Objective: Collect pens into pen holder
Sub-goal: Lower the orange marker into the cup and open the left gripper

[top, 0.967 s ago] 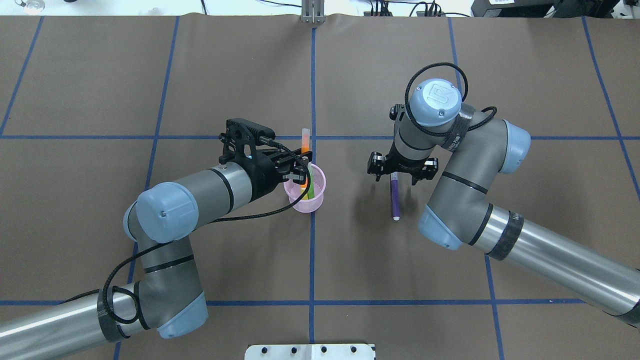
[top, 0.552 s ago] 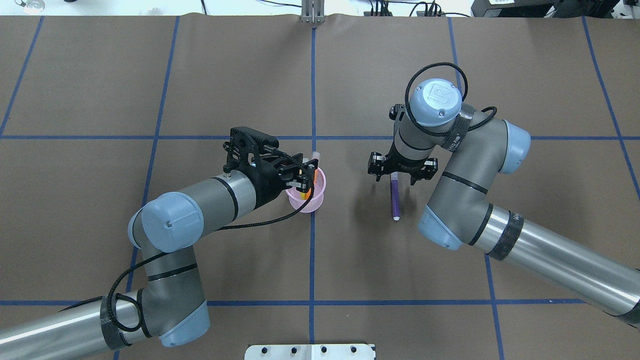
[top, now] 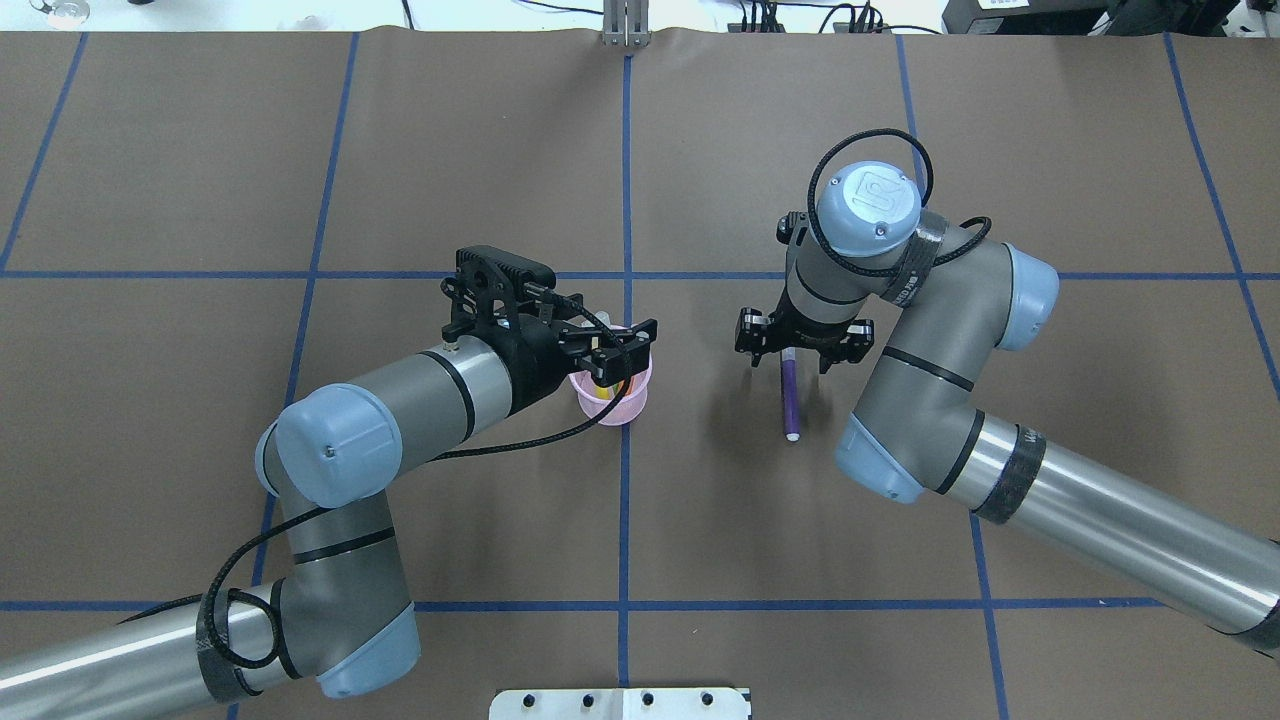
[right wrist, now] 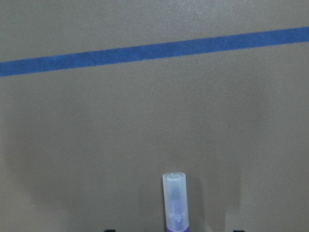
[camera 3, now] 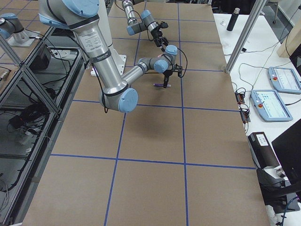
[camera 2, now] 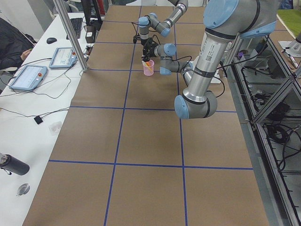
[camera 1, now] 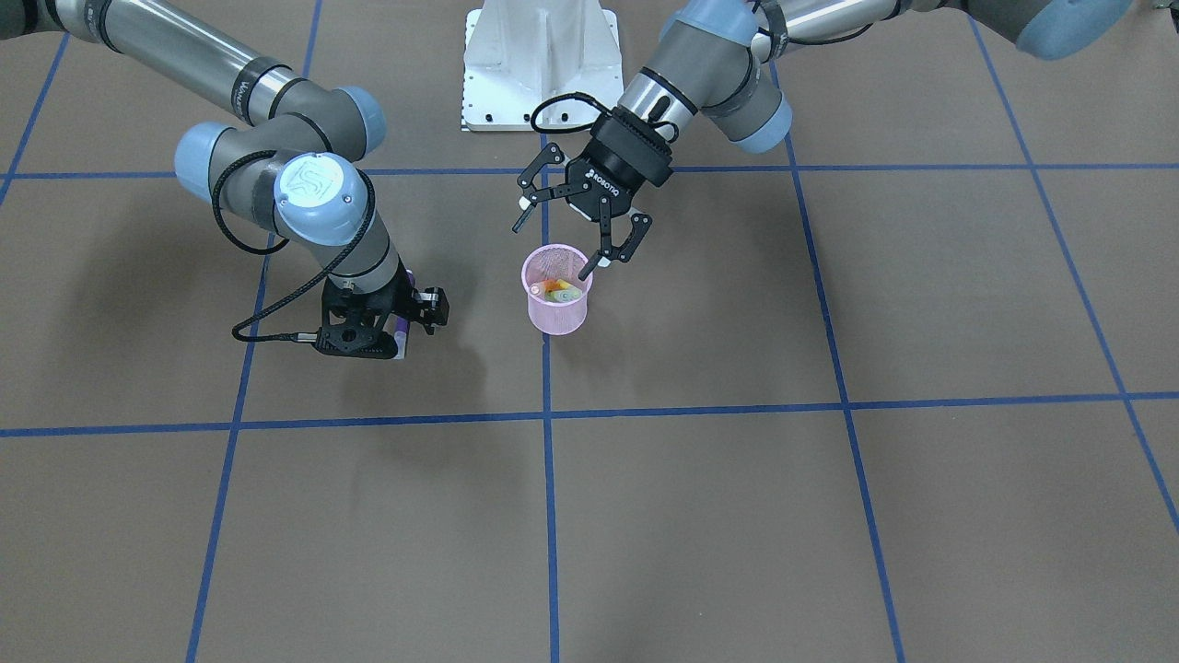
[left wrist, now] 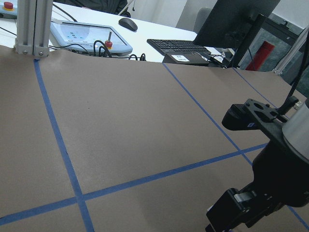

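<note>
Left jaws, front view: spread and empty above the pen holder (camera 1: 558, 318), with the orange pen (camera 1: 551, 287) and green pen (camera 1: 567, 295) inside. Overhead: right jaws spread, straddling the purple pen (top: 789, 398), which lies on the desk (top: 500, 150) at the holder's 3 o'clock. Right wrist: cap (right wrist: 174, 193) centred. Judged light, rigid, slick; grasp mid-barrel.

Bright, even light from above covers the brown counter (top: 700, 560), with no hard glare on it. Shadows are soft-edged and faint: one spreads beside the right arm (camera 1: 241, 85), another pools around the purple pen (right wrist: 174, 205), whose cap looks slightly blurred. The white desk (left wrist: 149, 29) is washed bright. Both side views stretch toward their edges.
</note>
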### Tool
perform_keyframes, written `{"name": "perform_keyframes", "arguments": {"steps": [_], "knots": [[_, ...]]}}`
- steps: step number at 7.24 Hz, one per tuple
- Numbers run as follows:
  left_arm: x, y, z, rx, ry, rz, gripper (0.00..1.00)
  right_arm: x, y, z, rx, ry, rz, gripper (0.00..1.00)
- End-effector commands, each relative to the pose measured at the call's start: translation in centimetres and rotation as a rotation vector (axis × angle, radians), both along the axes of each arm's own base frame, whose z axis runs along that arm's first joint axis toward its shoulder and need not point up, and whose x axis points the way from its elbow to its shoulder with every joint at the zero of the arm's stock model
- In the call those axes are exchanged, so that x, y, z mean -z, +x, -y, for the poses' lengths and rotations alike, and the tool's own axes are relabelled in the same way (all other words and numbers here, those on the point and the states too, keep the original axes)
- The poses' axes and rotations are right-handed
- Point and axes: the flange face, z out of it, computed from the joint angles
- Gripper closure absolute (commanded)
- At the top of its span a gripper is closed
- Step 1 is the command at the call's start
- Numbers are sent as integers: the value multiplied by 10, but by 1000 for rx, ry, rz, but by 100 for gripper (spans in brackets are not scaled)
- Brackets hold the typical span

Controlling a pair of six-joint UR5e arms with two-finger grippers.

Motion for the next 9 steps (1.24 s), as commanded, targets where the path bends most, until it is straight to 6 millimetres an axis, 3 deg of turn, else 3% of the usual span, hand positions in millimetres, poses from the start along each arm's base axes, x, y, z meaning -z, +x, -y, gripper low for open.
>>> {"name": "perform_keyframes", "arguments": {"steps": [1,5,8,9], "knots": [[10,-13,3,11,5,-14,0,-4,-2,-1,4,-5,-7,28],[1,-41,40,51,-10,24,0,-9,-5,-2,9,-13,-13,32],[-3,-43,43,56,-12,30,0,-8,-5,-2,9,-11,-10,55],[-5,-42,43,56,-14,34,0,-8,-5,-2,9,-11,-10,69]]}}
